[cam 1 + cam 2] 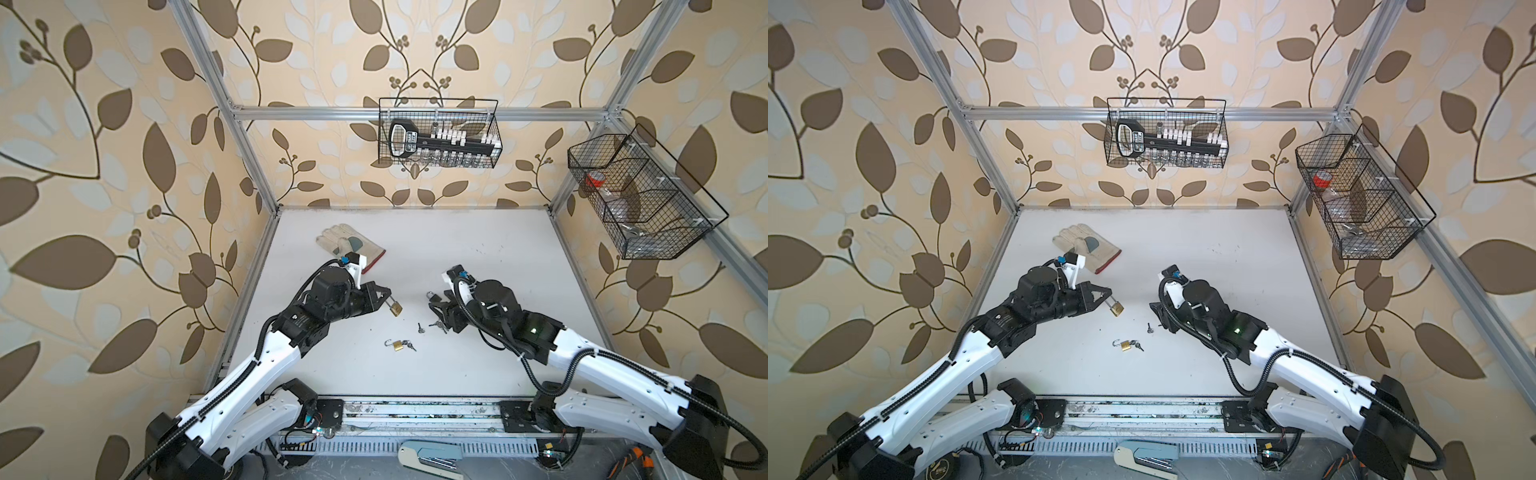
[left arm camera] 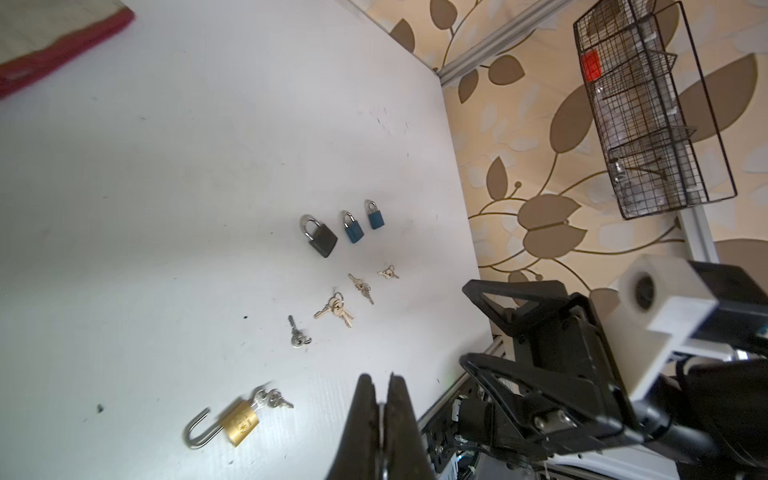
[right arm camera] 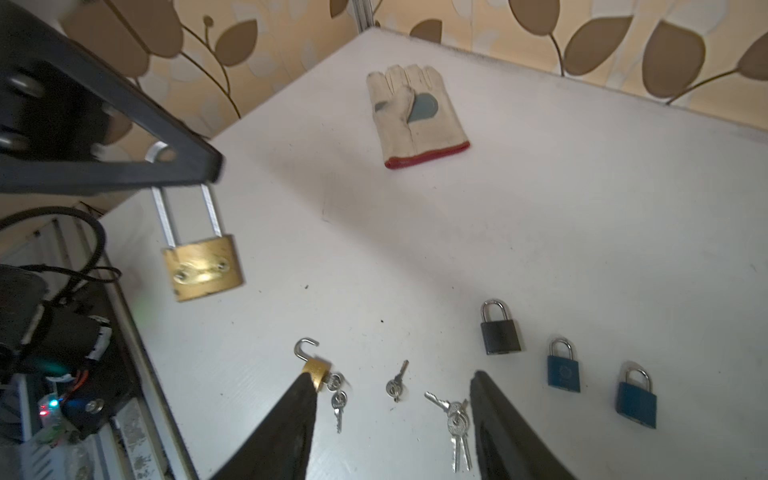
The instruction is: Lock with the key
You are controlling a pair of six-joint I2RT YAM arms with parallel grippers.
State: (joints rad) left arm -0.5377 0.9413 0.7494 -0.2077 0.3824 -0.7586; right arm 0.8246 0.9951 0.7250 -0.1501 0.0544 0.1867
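1. Our left end effector (image 1: 385,294) is clamped on the shackle of a brass padlock (image 1: 396,308), which hangs above the worktop (image 1: 498,257).
2. Our right end effector (image 3: 392,374) stands open, holding nothing.
3. A single key (image 3: 397,379) lies on the worktop near it, beside a key bunch (image 3: 456,419).

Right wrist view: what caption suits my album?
Open right gripper hovers over loose keys; left gripper dangles a brass padlock by its shackle.

White-shelled arms (image 1: 270,365) with black joints (image 1: 328,291) and ribbed black cables (image 1: 528,370).
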